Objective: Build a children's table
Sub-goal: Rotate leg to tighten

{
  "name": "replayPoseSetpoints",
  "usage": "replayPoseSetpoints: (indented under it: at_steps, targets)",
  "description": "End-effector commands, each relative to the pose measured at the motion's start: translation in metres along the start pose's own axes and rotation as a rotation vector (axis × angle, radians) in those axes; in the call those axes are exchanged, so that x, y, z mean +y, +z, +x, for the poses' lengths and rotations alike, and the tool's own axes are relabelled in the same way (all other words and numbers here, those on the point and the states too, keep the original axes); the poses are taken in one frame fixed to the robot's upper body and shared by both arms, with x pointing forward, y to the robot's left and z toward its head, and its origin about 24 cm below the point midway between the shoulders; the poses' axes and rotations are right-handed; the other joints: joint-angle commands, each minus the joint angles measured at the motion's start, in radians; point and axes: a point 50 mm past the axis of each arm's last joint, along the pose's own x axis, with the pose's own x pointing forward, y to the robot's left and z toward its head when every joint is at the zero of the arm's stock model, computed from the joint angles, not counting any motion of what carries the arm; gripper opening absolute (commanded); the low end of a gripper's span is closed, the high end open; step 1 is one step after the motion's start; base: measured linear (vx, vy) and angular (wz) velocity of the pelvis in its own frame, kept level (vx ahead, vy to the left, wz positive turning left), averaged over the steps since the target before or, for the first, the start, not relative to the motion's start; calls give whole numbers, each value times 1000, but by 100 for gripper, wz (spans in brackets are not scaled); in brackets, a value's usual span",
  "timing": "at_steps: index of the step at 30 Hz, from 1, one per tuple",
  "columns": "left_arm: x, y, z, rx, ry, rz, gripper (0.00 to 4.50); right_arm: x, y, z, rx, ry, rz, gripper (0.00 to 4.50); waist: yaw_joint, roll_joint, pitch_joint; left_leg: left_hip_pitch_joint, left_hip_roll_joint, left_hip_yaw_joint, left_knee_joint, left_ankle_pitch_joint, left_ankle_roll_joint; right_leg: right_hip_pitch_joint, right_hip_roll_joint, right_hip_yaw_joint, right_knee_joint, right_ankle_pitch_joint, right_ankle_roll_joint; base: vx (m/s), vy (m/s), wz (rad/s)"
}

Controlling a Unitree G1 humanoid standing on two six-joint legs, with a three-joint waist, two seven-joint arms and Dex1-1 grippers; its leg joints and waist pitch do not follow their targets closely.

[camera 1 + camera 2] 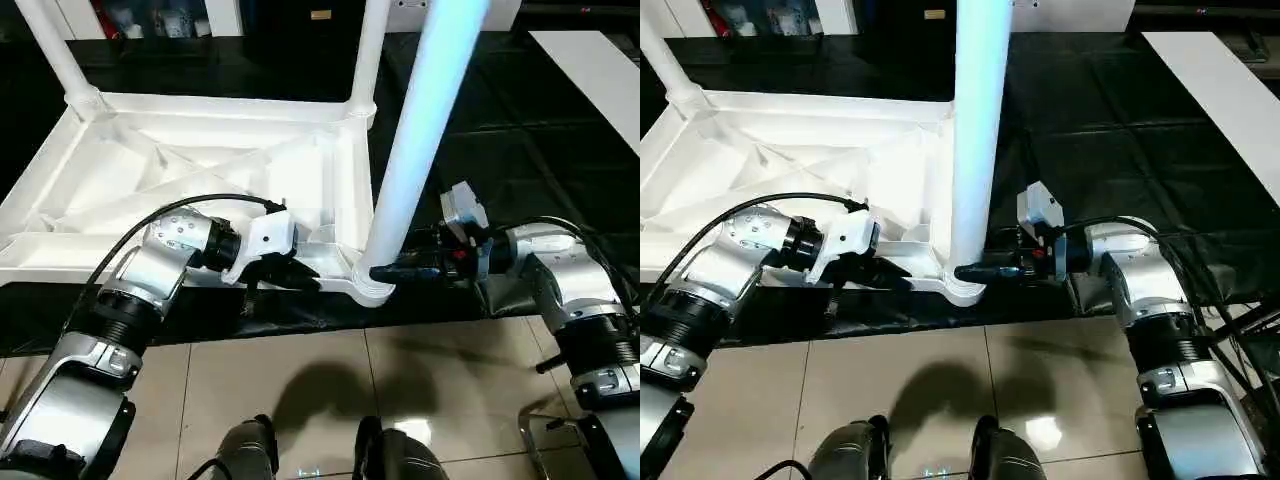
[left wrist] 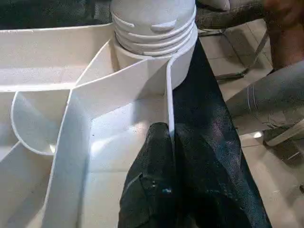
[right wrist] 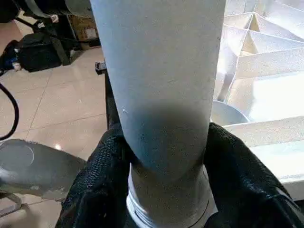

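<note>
The white table top (image 1: 200, 160) lies upside down on a black mat, ribbed underside up. Two legs (image 1: 55, 45) (image 1: 368, 50) stand in its far corner sockets. A third leg (image 1: 415, 130) stands upright in the near right socket (image 2: 154, 28), threads still showing at its base. My right gripper (image 1: 385, 270) is shut on this leg just above the socket, and its black fingers (image 3: 95, 185) wrap both sides of the tube (image 3: 161, 85). My left gripper (image 1: 295, 272) is shut on the top's near rim wall (image 2: 168, 95), just left of that socket.
The black mat (image 1: 500, 130) reaches right and back beyond the table top. Beige floor tiles (image 1: 300, 380) lie in front, with my own feet (image 1: 250, 450) at the bottom edge. A white board (image 1: 600, 70) lies at the far right. Shelves stand at the back.
</note>
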Motion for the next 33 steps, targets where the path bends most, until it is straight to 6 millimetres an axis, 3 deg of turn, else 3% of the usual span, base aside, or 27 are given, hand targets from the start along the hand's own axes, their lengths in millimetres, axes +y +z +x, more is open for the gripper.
replayPoseSetpoints:
  at_steps: [1, 7, 8, 11, 12, 13, 15, 16, 17, 18, 19, 20, 21, 22, 23, 24, 25, 26, 28, 29, 30, 31, 32, 33]
  targets:
    - [-7, 2, 9, 11, -76, 28, 0, 3, 1, 3, -14, 52, 6, 194, -7, -7, -102, 29, 60, -24, -68, -278, 64, 69, -81, 69, -74, -503, -149, 0, 0, 0]
    - [-3, 1, 7, 4, -30, -30, 0, 7, -1, 7, -41, 5, 28, 193, -6, -6, -101, 30, 63, -24, -70, -272, 65, 68, -79, 71, -70, -481, -157, 0, 0, 0]
    - [4, 4, 9, -18, 54, -87, 0, 9, -3, 17, -55, -87, 58, 193, -7, -6, -99, 29, 63, -24, -71, -272, 64, 68, -78, 72, -71, -481, -158, 0, 0, 0]
    - [11, 8, 12, -34, 121, -121, 0, 10, -9, 27, -26, -198, 96, 193, -11, -9, -91, 30, 55, -28, -73, -311, 41, 66, -82, 65, -87, -584, -115, 0, 0, 0]
    - [16, 10, 16, -33, 164, -144, 0, 6, -14, 35, -6, -302, 149, 193, -14, 1, -86, 37, 51, -31, -72, -338, 26, 60, -81, 60, -96, -632, -98, 0, 0, 0]
    - [16, 10, 16, -33, 164, -144, 0, 6, -14, 35, -6, -302, 149, 193, -21, -3, -80, 37, 51, -33, -75, -353, 14, 58, -76, 57, -102, -659, -84, -51, 3, -3]
    - [19, 12, 19, -30, 190, -158, 0, 4, -17, 39, 10, -369, 185, 193, -40, -1, -77, 46, 43, -42, -69, -424, -9, 61, -79, 30, -127, -759, -21, -53, 10, -5]
    - [27, 16, 24, -32, 262, -184, 0, -1, -18, 48, 14, -476, 231, 193, -49, 17, -74, 52, 50, -49, -69, -475, -13, 65, -79, 12, -136, -766, -1, 0, 0, 0]
    - [27, 16, 24, -32, 262, -184, 0, -1, -18, 48, 14, -476, 231, 193, -60, 21, -65, 54, 60, -52, -79, -523, -16, 62, -68, 3, -143, -757, 2, 0, 0, 0]
    - [37, 20, 29, -33, 358, -213, 0, -6, -16, 58, 15, -568, 263, 193, -73, 29, -64, 44, 92, -74, -110, -665, -31, 88, -51, -14, -111, -677, 6, -53, 45, -5]
    - [44, 23, 32, -31, 421, -233, 0, -8, -15, 64, 17, -627, 280, 193, -64, 45, -53, 8, 125, -87, -156, -763, -47, 113, -34, 4, -6, -570, -19, -122, 43, -1]
    - [52, 28, 37, -20, 509, -271, 0, -13, -11, 77, 21, -719, 295, 193, 12, 48, -63, -53, 77, 16, -237, -898, -110, 112, 37, 16, 188, -277, -60, -122, 43, -1]
    - [52, 28, 37, -20, 509, -271, 0, -13, -11, 77, 21, -719, 295, 193, 2, 34, -76, -11, 75, 16, -219, -800, -107, 97, 26, 78, 199, -345, -56, -89, -14, 12]
    - [56, 31, 39, -16, 545, -284, 0, -17, -9, 82, 9, -779, 320, 193, -25, -39, -94, 93, 24, -51, -31, -477, -104, 20, -137, 147, -25, -778, -84, 58, -85, -6]
    - [58, 33, 40, -13, 571, -295, 0, -19, -8, 86, 4, -826, 342, 193, -3, -44, -84, 14, -23, -58, 28, -108, -10, 79, -149, 173, -61, -874, -37, 58, -85, -6]
    - [58, 33, 40, -13, 571, -295, 0, -19, -8, 86, 4, -826, 342, 193, 5, -31, -77, -1, -21, -62, 18, -34, 5, 90, -146, 171, -58, -847, -27, 65, -88, -19]
    - [61, 36, 42, -16, 618, -309, 0, -23, -6, 91, -10, -894, 377, 193, 6, -10, -74, -3, 4, -63, -22, -2, 1, 90, -130, 144, -50, -766, -56, 18, -52, -4]
    - [64, 39, 45, -17, 651, -314, 0, -26, -3, 97, -36, -955, 408, 193, -4, 4, -88, 10, 26, -62, -54, -67, -13, 78, -83, 122, -32, -603, -104, 18, -52, -4]
    - [67, 44, 48, -23, 689, -315, 0, -30, 1, 103, -78, -1012, 438, 193, -18, 19, -105, 19, 53, -68, -66, -112, -26, 76, -63, 116, 0, -384, -169, 0, 0, 0]
    - [68, 46, 49, -25, 701, -315, 0, -31, 2, 105, -92, -1029, 448, 263, -30, 19, -109, 18, 58, -68, -73, -141, -10, 84, -61, 114, 11, -185, -230, 0, 0, 0]
    - [68, 49, 51, -34, 697, -309, 0, -33, 4, 106, -120, -1045, 454, 263, -29, 17, -111, 20, 56, -63, -71, -135, 5, 85, -63, 115, 10, -140, -244, 0, 0, 0]
    - [68, 49, 51, -34, 697, -309, 0, -33, 4, 106, -120, -1045, 454, 265, -30, 13, -110, 11, 49, -55, -70, -114, 38, 95, -67, 117, 10, -76, -262, 0, 0, 0]
    - [68, 49, 50, -40, 678, -272, 0, -37, 9, 98, -158, -1063, 414, 276, -30, 11, -107, 6, 44, -50, -68, -100, 66, 100, -69, 118, 6, -59, -263, 0, 0, 0]
    - [68, 48, 49, -40, 671, -260, 0, -37, 10, 95, -165, -1066, 399, 276, -29, 11, -108, 6, 44, -49, -68, -97, 74, 103, -71, 117, 4, -63, -261, 0, 0, 0]
